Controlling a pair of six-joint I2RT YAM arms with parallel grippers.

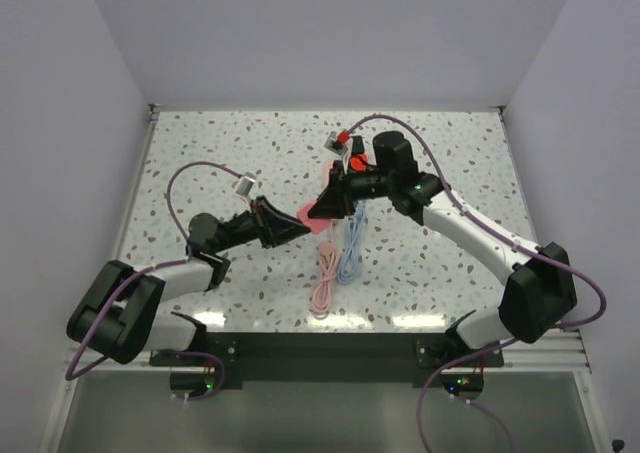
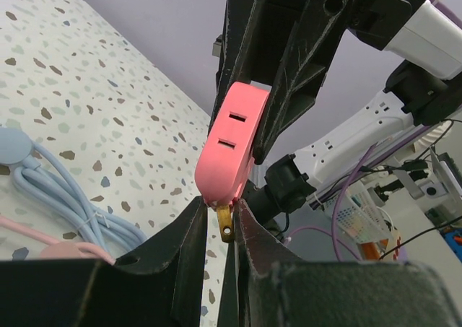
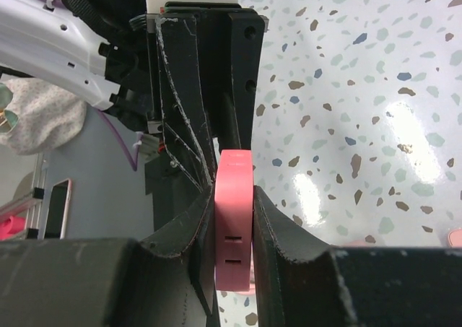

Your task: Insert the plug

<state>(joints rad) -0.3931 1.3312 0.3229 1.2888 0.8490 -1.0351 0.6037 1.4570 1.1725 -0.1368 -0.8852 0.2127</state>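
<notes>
A pink block [image 2: 229, 143] with two slots on its face is clamped between my right gripper's [image 3: 234, 222] fingers; it also shows in the right wrist view [image 3: 234, 219]. In the top view the block [image 1: 318, 216] sits where the two grippers meet, above the table's middle. My left gripper [image 2: 220, 210] is closed to a narrow gap right under the block. A brass plug prong [image 2: 226, 222] with a hole lies between the left fingers, its upper end against the block's lower end. The plug's body is the pink block.
A coiled pink cable [image 1: 325, 278] and a coiled blue cable [image 1: 350, 248] lie on the speckled table [image 1: 230, 143] just in front of the grippers. A small red and grey camera is mounted on the right gripper. White walls enclose the table.
</notes>
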